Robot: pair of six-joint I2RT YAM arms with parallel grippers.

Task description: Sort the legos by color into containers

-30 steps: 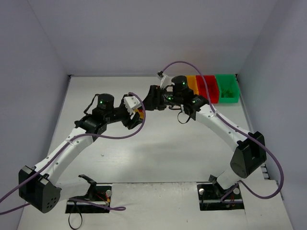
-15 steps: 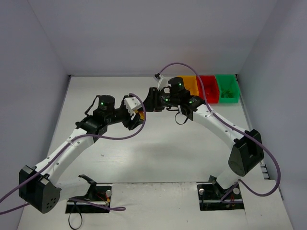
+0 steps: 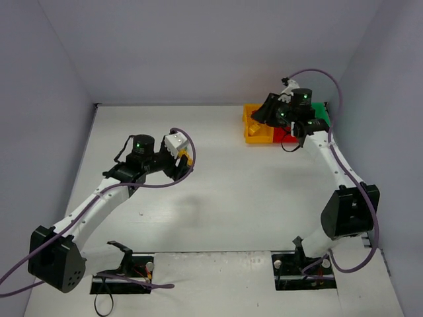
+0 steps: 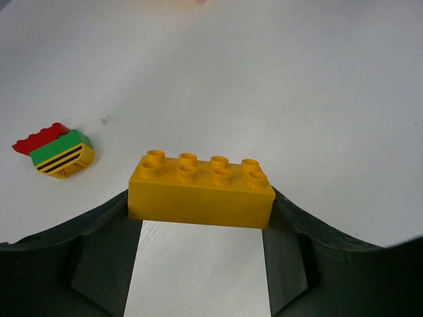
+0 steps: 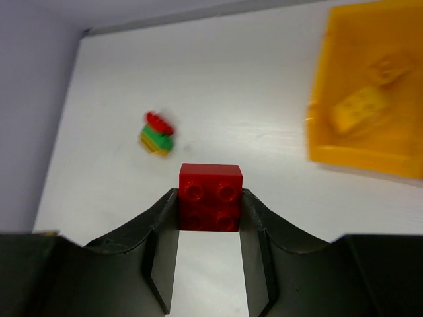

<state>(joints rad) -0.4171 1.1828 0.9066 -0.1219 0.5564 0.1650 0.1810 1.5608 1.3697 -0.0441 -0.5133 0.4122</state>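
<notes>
The right gripper is clamped on a small red brick, its two fingers pressed against the brick's opposite sides and the studs facing up, so the piece sits square and looks unlikely to twist. From where I stand, that arm reaches out to the far right corner of the table, with the gripper hanging over the row of bins. It is above the yellow bin, right beside the red bin, while the green bin sits nearest the right edge, mostly hidden behind the arm. I take it the red brick is meant for the red bin, so the gripper looks a touch short of its mark, toward the yellow side. A loose yellow piece already lies in the yellow bin.

The left gripper is closed on a long yellow brick, gripped by its short ends with the length spanning the gap. That is a sensible hold for a piece this wide. This arm is out over the middle of the table, a little toward the left edge, well apart from the bins. The yellow brick has a long way to go to the far right corner.

A small stack of red, green and striped yellow lies on the table, off to the left of the yellow brick in the left wrist view.
</notes>
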